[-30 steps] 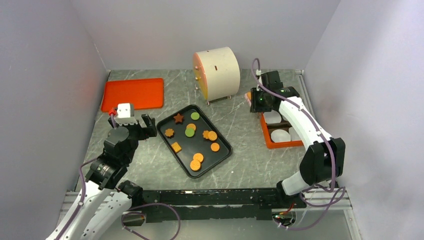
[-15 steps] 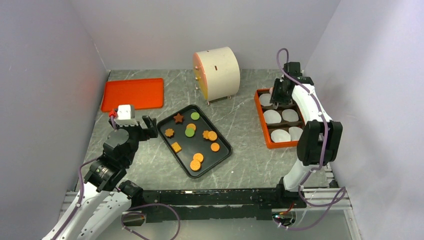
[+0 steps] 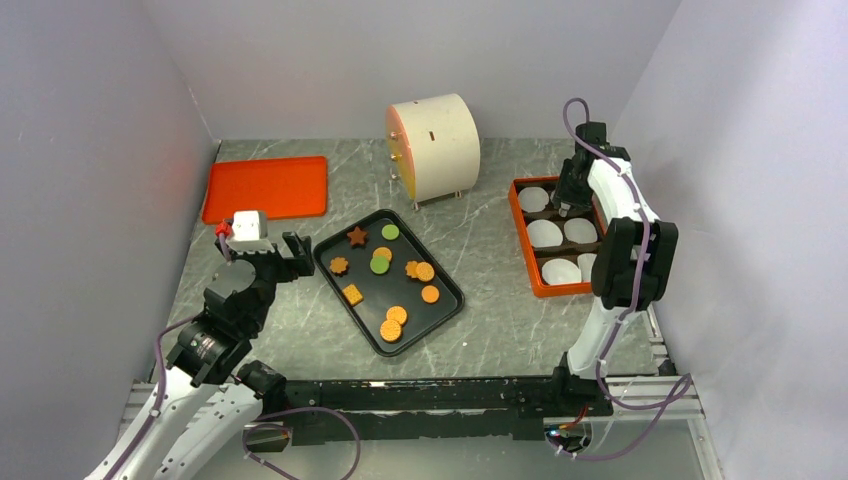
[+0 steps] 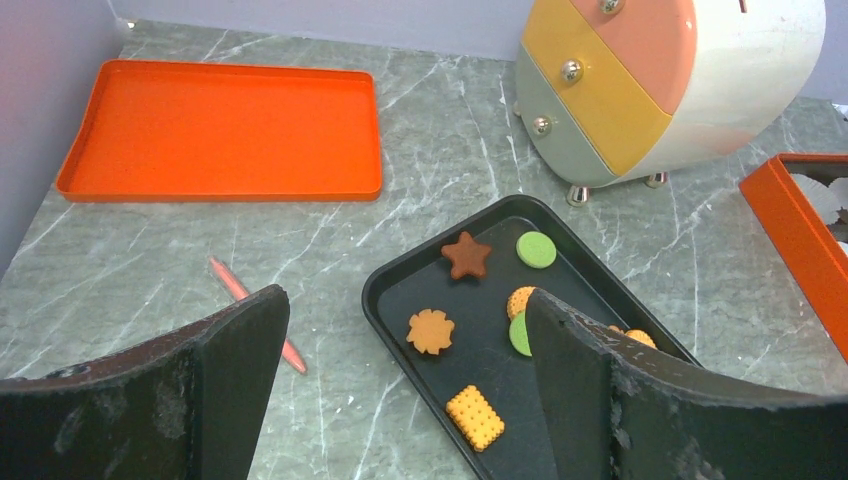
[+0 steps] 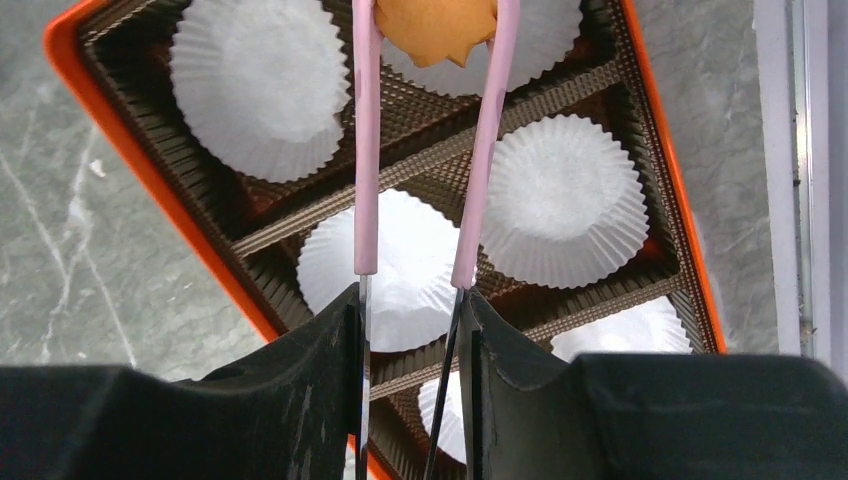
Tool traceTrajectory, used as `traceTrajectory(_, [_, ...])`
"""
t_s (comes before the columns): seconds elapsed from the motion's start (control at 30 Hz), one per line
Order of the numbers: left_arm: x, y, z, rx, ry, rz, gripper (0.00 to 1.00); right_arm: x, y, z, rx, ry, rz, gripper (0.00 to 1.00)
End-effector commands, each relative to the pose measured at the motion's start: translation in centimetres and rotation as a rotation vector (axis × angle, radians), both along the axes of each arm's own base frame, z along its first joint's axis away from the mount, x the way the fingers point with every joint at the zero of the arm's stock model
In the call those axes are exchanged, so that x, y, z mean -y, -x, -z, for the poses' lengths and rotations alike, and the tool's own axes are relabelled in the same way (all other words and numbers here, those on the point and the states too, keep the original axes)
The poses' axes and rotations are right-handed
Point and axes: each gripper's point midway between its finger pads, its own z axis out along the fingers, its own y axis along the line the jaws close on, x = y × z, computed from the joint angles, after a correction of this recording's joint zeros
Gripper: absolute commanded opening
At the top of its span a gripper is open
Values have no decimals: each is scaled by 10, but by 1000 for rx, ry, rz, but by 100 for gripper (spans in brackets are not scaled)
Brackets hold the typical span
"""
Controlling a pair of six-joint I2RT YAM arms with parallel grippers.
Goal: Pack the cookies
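Several cookies lie on a black tray [image 3: 400,292]: a brown star [image 3: 356,236], an orange flower [image 3: 339,265], an orange square [image 3: 352,294], green and orange rounds. They also show in the left wrist view [image 4: 431,330]. My left gripper [image 3: 262,243] is open and empty, hovering just left of the tray [image 4: 405,305]. My right gripper [image 3: 572,195] is shut on pink-tipped tongs [image 5: 365,150]. The tongs pinch an orange cookie [image 5: 435,25] above the far cells of an orange box [image 3: 520,232] lined with white paper liners [image 5: 262,85].
A flat orange tray [image 3: 266,187] lies at the back left. A round white drawer unit [image 3: 433,147] stands at the back centre. A thin red stick [image 4: 255,312] lies on the table between the two trays. Grey walls close in on the left, back and right.
My right arm has swung to the right, carrying the tongs and cookie from the box's left edge to over its far cells. The left arm has hardly moved.
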Motion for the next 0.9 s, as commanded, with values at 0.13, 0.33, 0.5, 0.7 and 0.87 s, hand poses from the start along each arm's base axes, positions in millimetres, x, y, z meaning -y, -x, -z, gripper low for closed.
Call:
traceTrajectory(0.13, [-2,0,-7,32,-4,-7,92,15,-10,9,-7,3,28,23])
traceTrajectory(0.33, [-2,1,-8,35,-1,-4,92,13,-18,16,-20,-10,15,27])
traceTrajectory(0.5, [-2,1,-8,35,-2,-3,93,14,-16,22,-40,-6,14,36])
traceTrajectory(0.7, [-2,1,-8,34,-2,-5,93,16,-14,20,-34,5,18,45])
traceTrajectory(0.87, [-2,1,-8,35,-1,-1,92,15,-14,14,-16,1,19,49])
